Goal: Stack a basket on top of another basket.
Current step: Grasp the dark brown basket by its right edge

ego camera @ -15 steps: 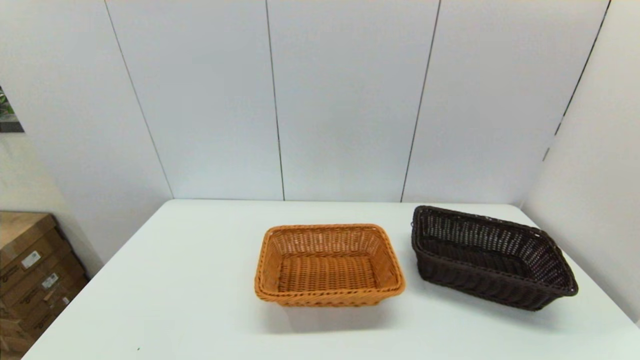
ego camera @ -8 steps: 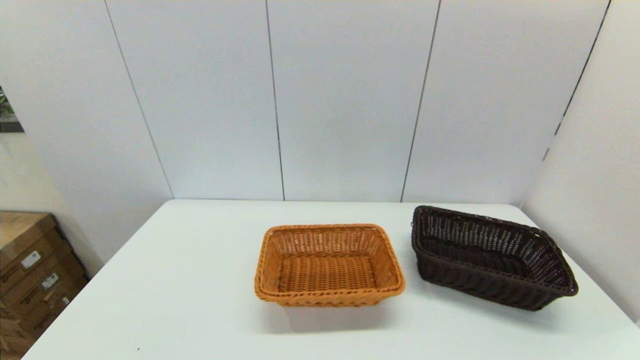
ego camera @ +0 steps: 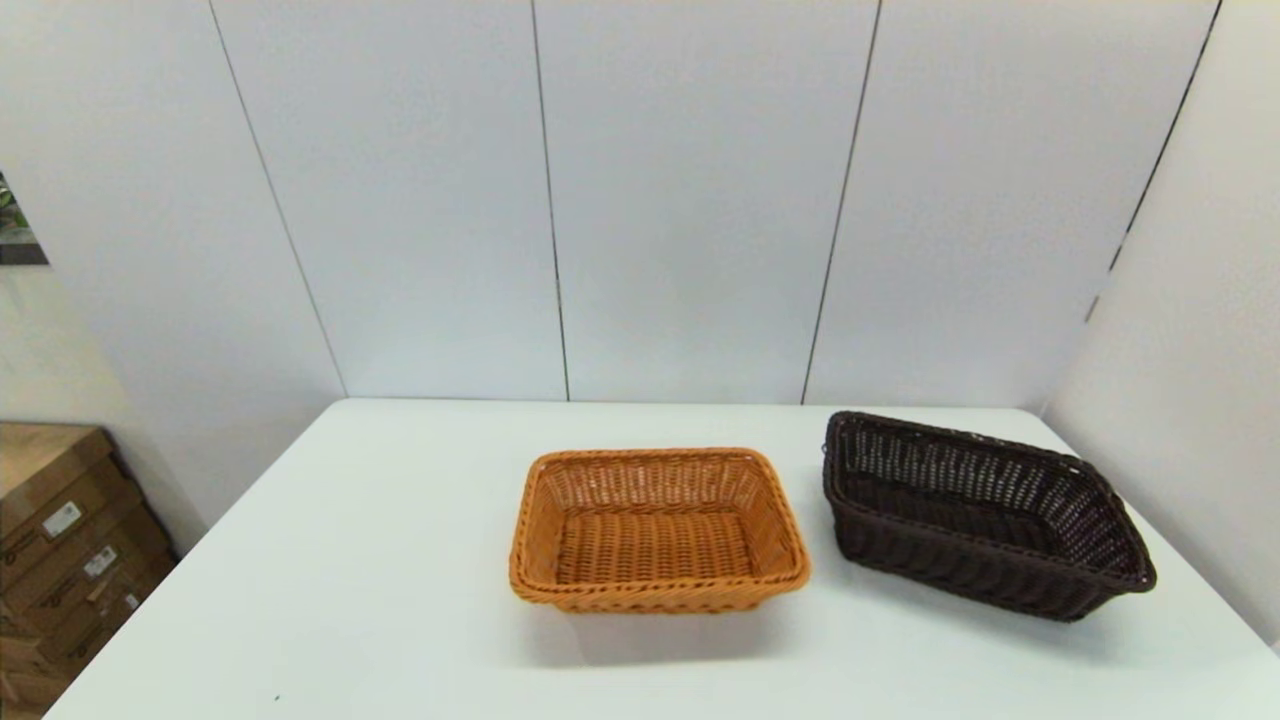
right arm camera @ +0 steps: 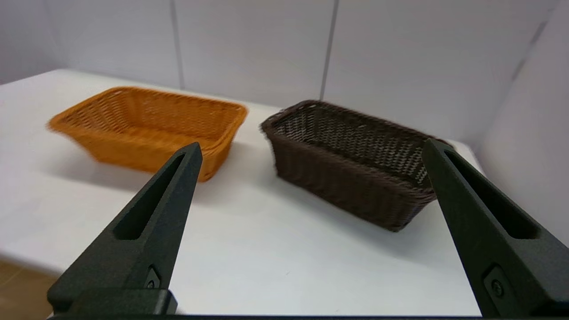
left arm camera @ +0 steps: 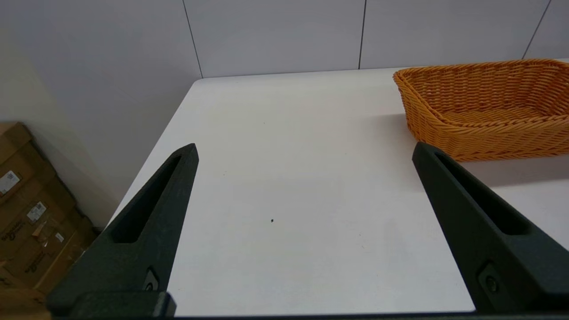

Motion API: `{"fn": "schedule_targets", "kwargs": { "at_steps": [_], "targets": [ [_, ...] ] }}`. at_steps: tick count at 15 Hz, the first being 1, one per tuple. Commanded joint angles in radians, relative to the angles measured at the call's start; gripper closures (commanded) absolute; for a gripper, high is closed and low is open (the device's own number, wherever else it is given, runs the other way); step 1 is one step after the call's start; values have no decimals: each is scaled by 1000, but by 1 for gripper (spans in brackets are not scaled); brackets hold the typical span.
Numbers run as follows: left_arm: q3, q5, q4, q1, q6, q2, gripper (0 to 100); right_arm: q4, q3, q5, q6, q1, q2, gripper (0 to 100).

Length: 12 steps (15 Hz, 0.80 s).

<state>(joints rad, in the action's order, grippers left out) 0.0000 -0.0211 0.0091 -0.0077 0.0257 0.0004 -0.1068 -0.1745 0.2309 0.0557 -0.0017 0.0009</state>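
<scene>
White tabletop (ego camera: pixel 400 560) is carrying two woven baskets, both sitting upright and apart from each other. An orange-tan basket (ego camera: pixel 656 530) with a braided rim is resting near the middle of the tabletop. To its right, with a narrow strip of bare surface between them, a dark brown basket (ego camera: pixel 985 515) is lying at an angle, its far right corner reaching close to the right edge of the tabletop and the side wall. Left of the orange-tan basket, a wide stretch of tabletop is lying bare out to the left edge, where cardboard boxes (ego camera: pixel 60 550) are standing on the floor below. In front of both baskets a broad band of surface is running to the near edge. The left gripper (left arm camera: pixel 304 153) is hovering in front of that bare left stretch, facing it, jaws spread wide and holding nothing. The right gripper (right arm camera: pixel 311 149) is hanging near the front edge, facing both baskets, jaws likewise wide apart and gripping nothing.
</scene>
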Motion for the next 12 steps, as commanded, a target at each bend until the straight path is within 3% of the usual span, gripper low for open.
{"fn": "schedule_targets", "kwargs": {
  "at_steps": [1, 4, 12],
  "targets": [
    [2, 0, 0, 0, 0, -2, 0, -160, -108, 21, -1, 0, 31, 0],
    [2, 0, 0, 0, 0, -2, 0, -225, -178, 18, -2, 0, 139, 0],
    [2, 0, 0, 0, 0, -2, 0, -228, -358, 8, -2, 0, 627, 0]
  ]
}}
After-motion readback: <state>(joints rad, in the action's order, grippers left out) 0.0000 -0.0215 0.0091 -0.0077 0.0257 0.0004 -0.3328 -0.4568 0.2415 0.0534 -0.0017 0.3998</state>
